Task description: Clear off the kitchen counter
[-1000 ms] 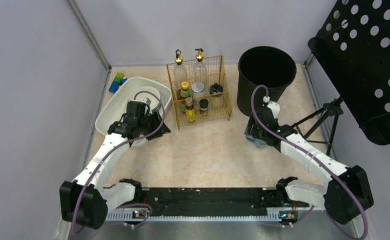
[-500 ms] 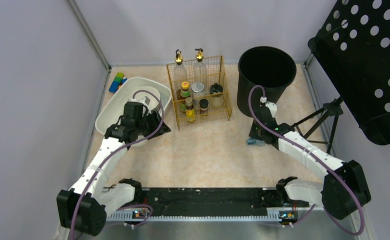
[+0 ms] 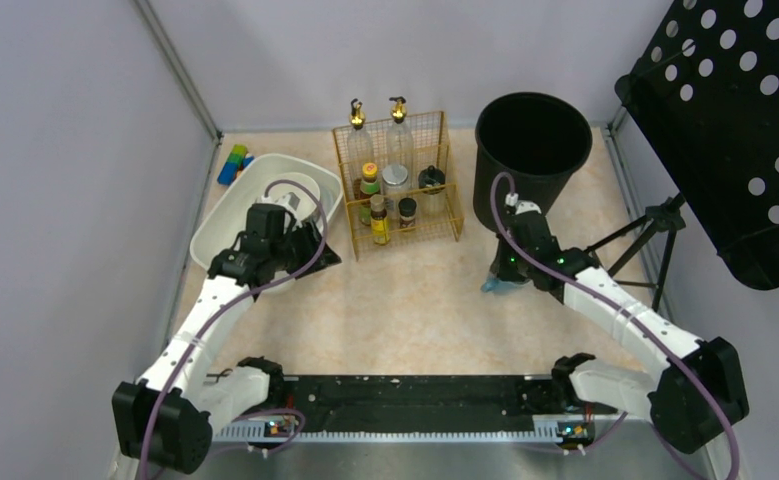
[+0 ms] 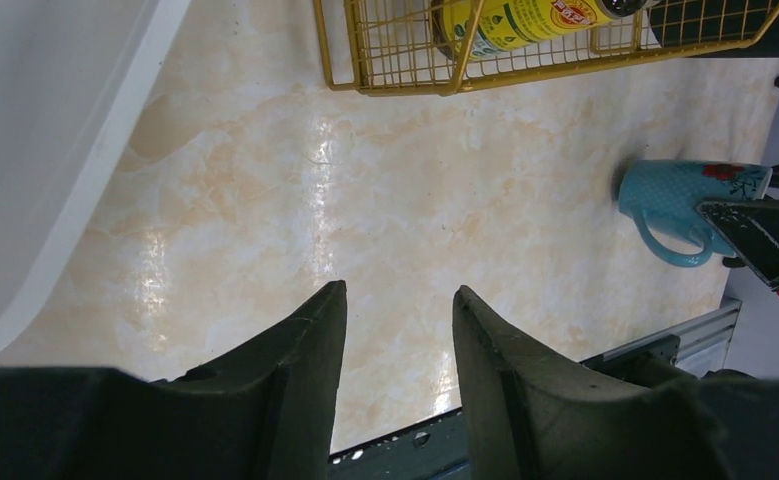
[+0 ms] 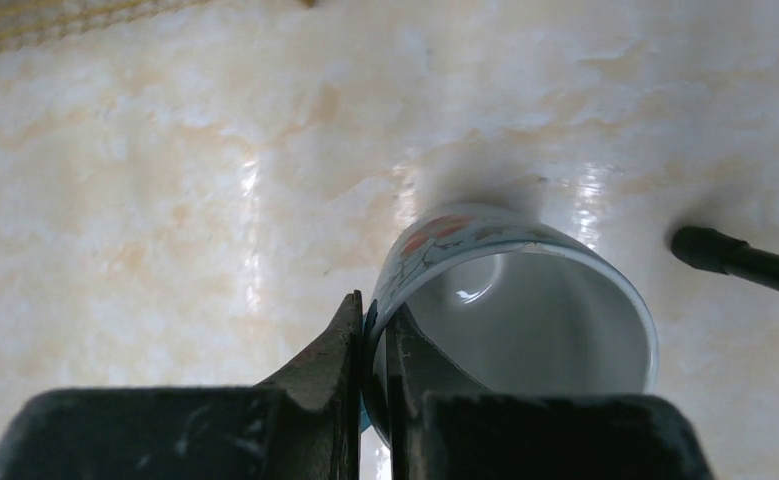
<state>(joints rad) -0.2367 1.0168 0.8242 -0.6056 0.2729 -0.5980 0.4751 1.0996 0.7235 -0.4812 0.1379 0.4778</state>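
Pinching the mug [image 5: 525, 310] by its thin rim, one finger inside, our right end effector [image 5: 373, 320] clamps it at the right side of the desk [image 3: 415, 310], likely to carry it off; we cannot tell whether it is lifted. Our left end effector [image 4: 400, 295] hangs half-open and empty beside the tub [image 3: 233, 195].

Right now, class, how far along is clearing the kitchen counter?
Done: a white bowl sits in the white tub. In hand: the right jaws pinch the blue mug by its rim. To do: move it off the kitchen counter; coloured blocks lie by the tub.
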